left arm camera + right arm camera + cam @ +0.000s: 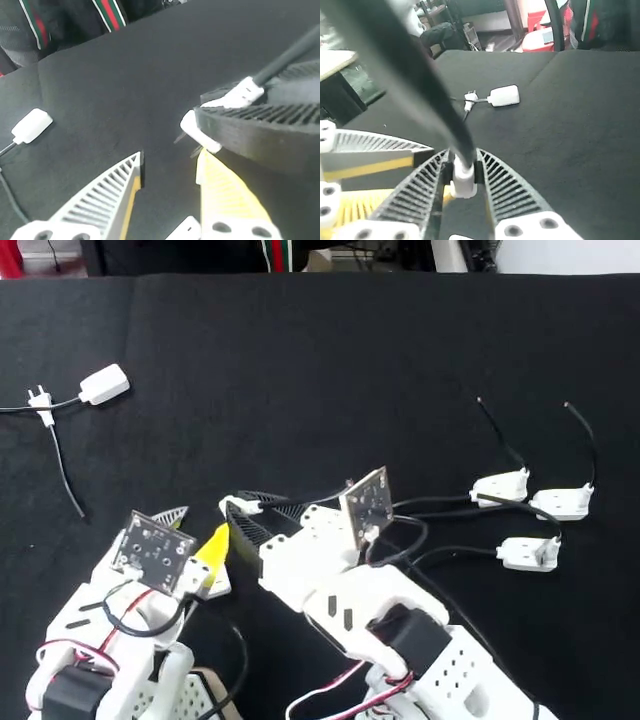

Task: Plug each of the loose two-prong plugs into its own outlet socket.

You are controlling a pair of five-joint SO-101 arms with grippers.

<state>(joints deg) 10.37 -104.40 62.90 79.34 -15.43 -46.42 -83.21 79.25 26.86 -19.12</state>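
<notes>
You are clamping the plug (464,182), probably light and hard-shelled, by its body in the right tool (462,154) at the middle of the desk (300,360), left tool (170,157) standing open at its 7 o'clock, sockets (500,487) lying at 3 o'clock, springy cable (420,85) likely resisting.

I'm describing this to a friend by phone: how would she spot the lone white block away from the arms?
Take the black table, then its far left side in the high view. The white block lies there, a small plug beside it. Unlike the white pieces clustered on the right, it is rounded and lies apart.
</notes>
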